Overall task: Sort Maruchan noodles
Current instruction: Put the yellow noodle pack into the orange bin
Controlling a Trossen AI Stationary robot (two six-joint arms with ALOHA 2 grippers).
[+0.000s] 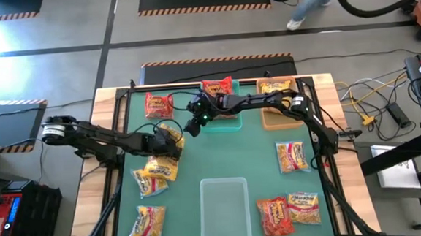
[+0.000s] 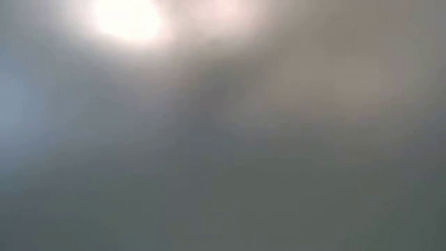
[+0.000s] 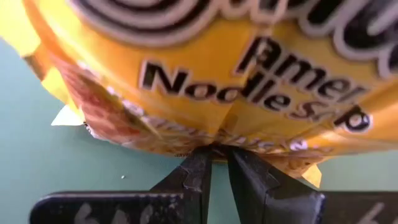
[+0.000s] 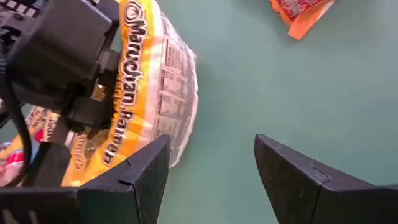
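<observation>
My left gripper [image 1: 172, 137] is shut on a yellow Maruchan noodle packet [image 4: 149, 81] at the mat's left middle. My right gripper [image 4: 211, 146] reaches in from the right and stands open just beside that packet [image 1: 166, 128], touching nothing. A red packet [image 1: 158, 104] lies flat on the mat at the far left. Another red one [image 1: 217, 86] lies in the teal bin [image 1: 224, 123], and a yellow one [image 1: 277, 87] in the tan bin [image 1: 284, 118]. More packets lie flat near left [image 1: 155, 170] and right [image 1: 293, 157]. My left gripper pinches the yellow packet's crimped edge [image 3: 214, 146] between its two fingertips, coming steeply from above and from the table's left. The packet stands tilted on edge beyond the fingers. Whether its lower end rests on the mat, I cannot tell.
A clear bin [image 1: 224, 201] stands at the near middle. A red packet [image 1: 275, 214] and a yellow packet [image 1: 304, 207] lie near right, another yellow one [image 1: 147, 224] near left. Bare green mat [image 1: 257, 159] lies between the bins. A person's leg [image 1: 307, 2] shows beyond the table.
</observation>
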